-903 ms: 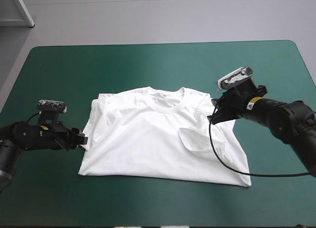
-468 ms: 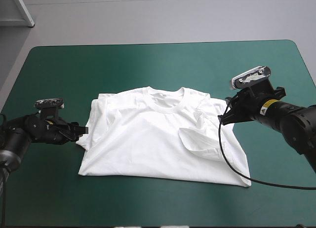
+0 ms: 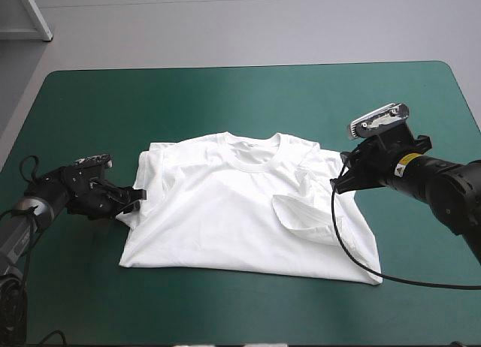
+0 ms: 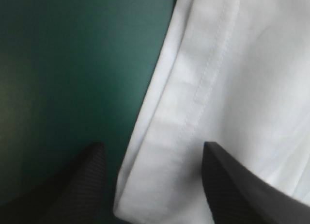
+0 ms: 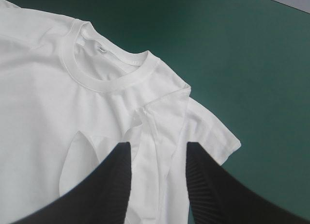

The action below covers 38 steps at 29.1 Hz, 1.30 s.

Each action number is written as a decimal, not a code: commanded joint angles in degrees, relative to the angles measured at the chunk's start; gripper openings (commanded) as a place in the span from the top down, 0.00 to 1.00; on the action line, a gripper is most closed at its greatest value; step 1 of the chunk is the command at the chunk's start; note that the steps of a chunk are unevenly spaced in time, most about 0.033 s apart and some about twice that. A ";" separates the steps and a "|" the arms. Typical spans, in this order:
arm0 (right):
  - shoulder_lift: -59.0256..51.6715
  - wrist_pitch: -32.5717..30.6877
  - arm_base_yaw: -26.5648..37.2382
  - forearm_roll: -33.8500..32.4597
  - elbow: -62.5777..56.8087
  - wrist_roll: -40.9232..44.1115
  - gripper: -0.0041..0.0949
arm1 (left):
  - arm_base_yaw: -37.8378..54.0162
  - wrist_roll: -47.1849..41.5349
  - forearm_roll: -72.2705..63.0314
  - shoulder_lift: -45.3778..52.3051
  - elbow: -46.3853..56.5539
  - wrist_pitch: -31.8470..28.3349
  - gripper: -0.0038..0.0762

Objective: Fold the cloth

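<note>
- We find the T-shirt spread flat mid-table on the teal-green cover, collar toward the far edge and only the right sleeve folded inward.
- The left arm lies low, reaching in from the left. The left gripper is released, its black fingers straddling the shirt's hemmed side edge.
- The right arm hovers above the right sleeve. The right gripper is spread, grasping nothing.

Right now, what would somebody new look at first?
The white T-shirt, lying flat mid-table on the teal-green cover with only its right sleeve folded in. Then the left pincer, open astride one side edge, and the right pincer, open by the opposite shoulder.
</note>
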<state>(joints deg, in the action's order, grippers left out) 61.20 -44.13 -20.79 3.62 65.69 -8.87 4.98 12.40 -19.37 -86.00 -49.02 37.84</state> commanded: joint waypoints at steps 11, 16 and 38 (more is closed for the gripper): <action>-1.10 3.43 0.16 0.23 1.66 -0.58 0.61 | -0.08 6.46 -1.88 -0.10 -1.59 3.33 0.93; -1.10 3.43 0.16 0.23 1.66 -0.58 0.61 | -0.08 6.60 -1.76 2.84 -2.40 2.65 0.93; -1.10 1.65 0.16 0.64 1.66 -0.34 0.60 | -12.48 14.22 -11.68 9.93 -4.90 6.98 0.92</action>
<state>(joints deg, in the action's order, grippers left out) 61.20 -44.75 -20.79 3.88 65.65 -8.87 -5.14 25.97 -28.85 -76.22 -52.15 47.47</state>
